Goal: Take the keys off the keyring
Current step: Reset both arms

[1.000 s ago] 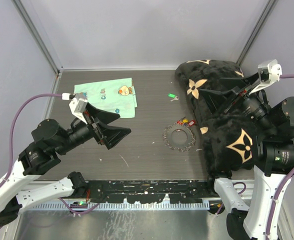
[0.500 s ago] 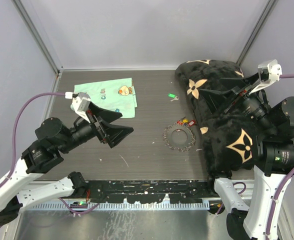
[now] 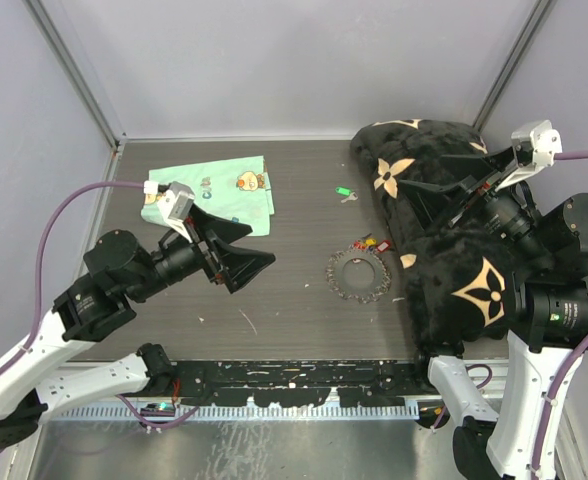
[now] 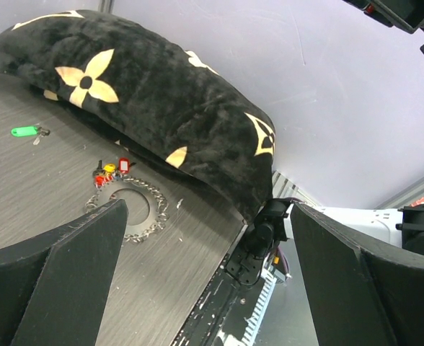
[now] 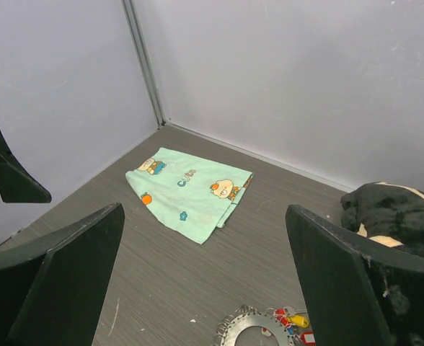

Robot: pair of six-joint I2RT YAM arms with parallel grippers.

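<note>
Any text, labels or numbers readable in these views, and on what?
On the mint-green cloth: short lettering between the cartoon figures, too blurred to read.
On the keys: coloured heads too small to show any marking.
On the black cushion: flower motifs only, no letters.

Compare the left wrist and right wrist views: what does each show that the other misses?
Only the left wrist view shows a loose green-headed key lying on the table, apart from the keyring, and most of the ring's loop. Only the right wrist view shows the mint-green cloth lying flat near the back corner. Both show the keyring with red and yellow key heads clustered at its rim, and part of the black cushion.
</note>
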